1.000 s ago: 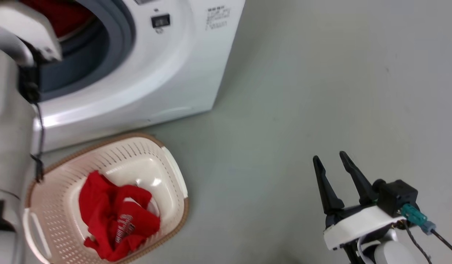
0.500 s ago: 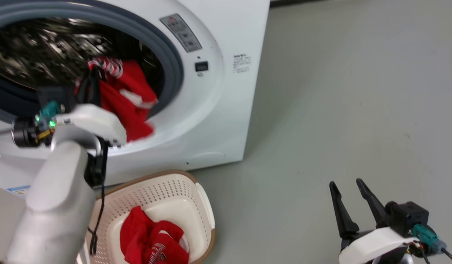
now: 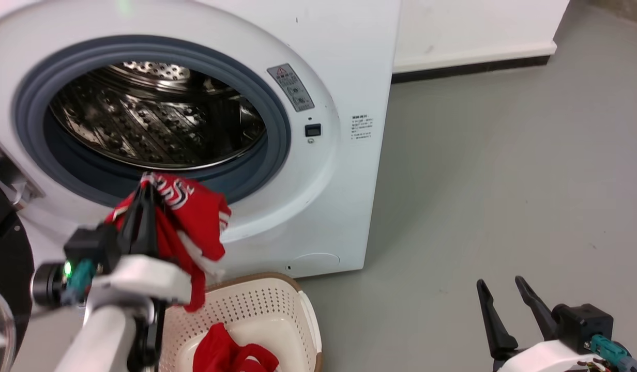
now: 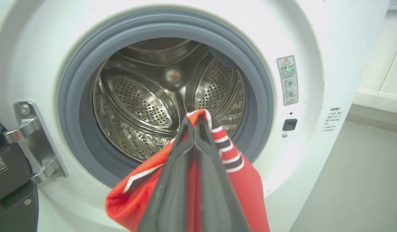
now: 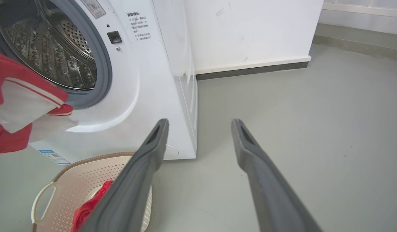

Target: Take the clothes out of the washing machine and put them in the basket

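Left gripper (image 4: 193, 118), fingers clamped on a red jersey (image 3: 194, 222) with striped trim, holds it in front of the washing machine (image 3: 344, 62). A second jersey (image 3: 225, 356) lies in the basket (image 3: 277, 281) below the machine's front. To the machine's right, the right gripper (image 3: 499, 283) hovers, fingers spread and empty. The machine's warning sticker (image 3: 291, 88) bears a red triangle; its print is too small to read.

basket (image 3: 256, 305) before the washing machine (image 3: 344, 196); one jersey (image 3: 223, 356) in it.
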{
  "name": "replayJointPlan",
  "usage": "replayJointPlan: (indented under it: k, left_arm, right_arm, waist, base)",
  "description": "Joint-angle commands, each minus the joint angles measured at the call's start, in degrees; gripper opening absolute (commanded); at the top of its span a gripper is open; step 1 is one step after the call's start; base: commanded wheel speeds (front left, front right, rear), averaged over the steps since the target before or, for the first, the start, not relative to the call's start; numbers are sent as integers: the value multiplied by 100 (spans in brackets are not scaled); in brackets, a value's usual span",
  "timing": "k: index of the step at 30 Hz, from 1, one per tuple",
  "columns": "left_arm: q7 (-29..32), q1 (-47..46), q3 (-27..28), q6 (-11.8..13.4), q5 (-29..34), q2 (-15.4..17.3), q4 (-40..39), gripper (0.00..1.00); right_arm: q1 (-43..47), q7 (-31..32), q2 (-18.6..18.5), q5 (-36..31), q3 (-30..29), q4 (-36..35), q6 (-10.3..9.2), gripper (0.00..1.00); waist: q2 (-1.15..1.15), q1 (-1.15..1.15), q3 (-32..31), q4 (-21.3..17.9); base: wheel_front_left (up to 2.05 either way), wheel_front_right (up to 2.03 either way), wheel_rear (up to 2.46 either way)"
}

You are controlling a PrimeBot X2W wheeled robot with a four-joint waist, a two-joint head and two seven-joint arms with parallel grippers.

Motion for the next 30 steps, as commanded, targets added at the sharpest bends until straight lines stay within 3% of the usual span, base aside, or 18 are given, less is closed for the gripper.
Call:
replayJointPlan:
  k: [1, 6, 13, 21, 30]
  left_arm:
    - [14, 320, 29, 138, 5, 31, -334, 0]
    - [199, 1390, 78, 615, -29, 86, -1422, 0]
    - [199, 2005, 13, 840, -160, -128, -1781, 0]
    - [55, 1389, -253, 496, -160, -561, -990, 0]
    - [-19, 324, -358, 13, -115, -960, 709, 0]
  right_arm:
    - [88, 29, -1, -24, -19, -70, -2, 100]
    - [190, 99, -1, -38, -14, -211, -2, 100]
    - [12, 119, -1, -45, 21, -350, -2, 100]
    - [-432, 17, -1, -19, 76, -388, -2, 100]
    - [-985, -187, 0, 54, 238, -285, -2, 100]
  waist:
    - [0, 2, -48, 37]
    - [0, 2, -10, 106]
    - [0, 2, 477, 175]
    - [0, 2, 1553, 174]
    - [0, 2, 2633, 67]
  base:
    - [0, 0, 0]
    - [0, 0, 0]
    - [0, 0, 0]
    - [0, 0, 0]
    - [0, 0, 0]
